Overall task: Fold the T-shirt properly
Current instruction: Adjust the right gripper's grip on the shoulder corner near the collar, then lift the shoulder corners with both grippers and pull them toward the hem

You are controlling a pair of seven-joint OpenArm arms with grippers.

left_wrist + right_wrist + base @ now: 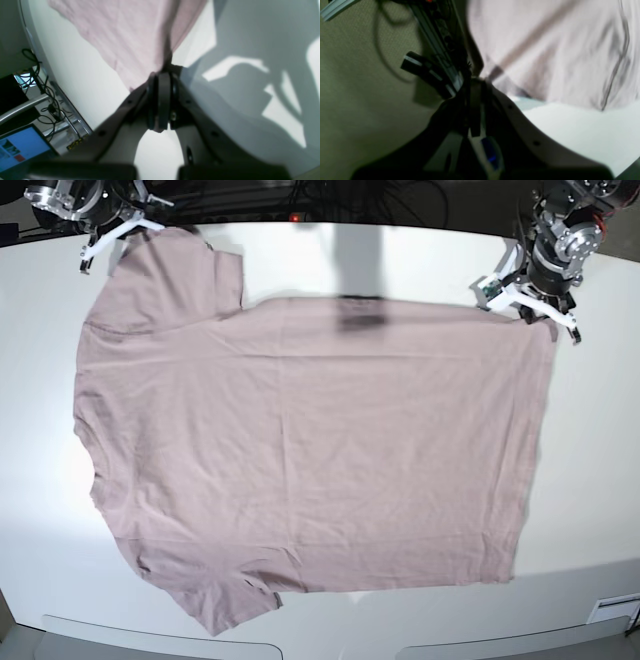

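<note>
Currently, the T-shirt [310,450] is being held spread almost flat across the white table [600,480], with its long axis running sideways in the base view: the hem is lying at that view's right and the sleeves and collar end at its left. Both grippers are being kept at the shirt's far edge, away from the camera. The left gripper [528,300] is being clamped on the far hem corner; in the left wrist view the jaws are pressed together with a pinch of pink cloth [140,37] gathered between them. The right gripper [110,232] is being clenched likewise at the far sleeve, and in the right wrist view, though blurred, cloth [545,50] is being drawn up to its closed tips.

From each gripper the whole body of the shirt is lying toward the near edge of the table. Judged from this, a fold along the long axis is being set up: the far edge would be carried over the shirt toward the near edge, both arms moving together, each being nearest to its own end. Uneven travel would probably skew the crease.
</note>
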